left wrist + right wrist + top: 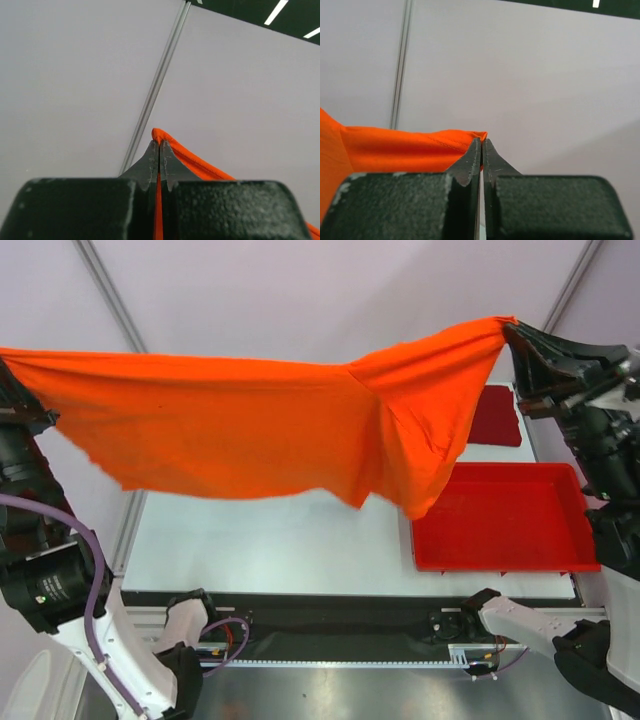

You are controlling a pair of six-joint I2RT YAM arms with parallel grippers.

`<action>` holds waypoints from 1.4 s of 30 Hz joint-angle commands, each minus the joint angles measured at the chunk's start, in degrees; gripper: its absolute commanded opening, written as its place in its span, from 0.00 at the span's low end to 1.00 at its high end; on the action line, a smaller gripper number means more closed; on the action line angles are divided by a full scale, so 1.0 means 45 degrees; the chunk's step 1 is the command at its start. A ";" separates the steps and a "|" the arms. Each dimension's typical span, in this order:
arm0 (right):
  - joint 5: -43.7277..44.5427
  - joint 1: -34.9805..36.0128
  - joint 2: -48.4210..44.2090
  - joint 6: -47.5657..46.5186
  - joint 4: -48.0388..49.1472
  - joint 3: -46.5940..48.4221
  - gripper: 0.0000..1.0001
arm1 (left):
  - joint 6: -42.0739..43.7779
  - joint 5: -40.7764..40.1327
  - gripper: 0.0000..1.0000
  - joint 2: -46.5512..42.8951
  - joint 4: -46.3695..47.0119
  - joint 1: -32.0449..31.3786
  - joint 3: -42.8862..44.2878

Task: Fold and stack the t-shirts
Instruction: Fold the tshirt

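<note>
Top external view: the orange t-shirt [250, 430] hangs spread in the air above the worktop [270, 540], strung between the two arms. At the far left the left hand [159, 146] has its fingers pressed together on one hem corner. At the far right the right hand [482, 144] pinches the opposite corner, and cloth sags below it over the red tray [520, 525]. The dark red t-shirt [497, 415] lies folded on the worktop just beyond the tray, partly hidden by the orange cloth
</note>
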 commanded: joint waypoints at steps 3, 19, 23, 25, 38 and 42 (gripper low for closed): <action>0.0104 -0.0021 0.2113 -0.0320 -0.0420 0.0896 0.00 | 0.0702 -0.0768 0.00 0.0919 -0.0615 -0.0031 -0.0906; -0.1422 -0.0998 1.3010 0.0403 0.1006 0.1501 0.00 | 0.1133 -0.2428 0.00 0.5934 0.6841 -0.0090 -1.2783; -0.1050 -0.1076 1.5277 0.0189 0.0504 0.3155 0.00 | 0.0664 -0.1903 0.00 0.8804 0.6809 -0.0070 -1.1342; -0.0816 -0.1096 1.6408 0.0013 0.0031 0.4041 0.00 | 0.0565 -0.1726 0.00 0.9761 0.6380 -0.0089 -1.0290; -0.0366 -0.1291 1.2907 0.0344 -0.0652 0.3849 0.00 | -0.0780 0.0383 0.00 0.7993 0.4778 -0.0265 -0.8526; -0.0016 -0.1019 1.0547 0.0151 -0.0987 0.3169 0.00 | -0.1016 0.0930 0.00 0.5635 0.3880 -0.0402 -0.8019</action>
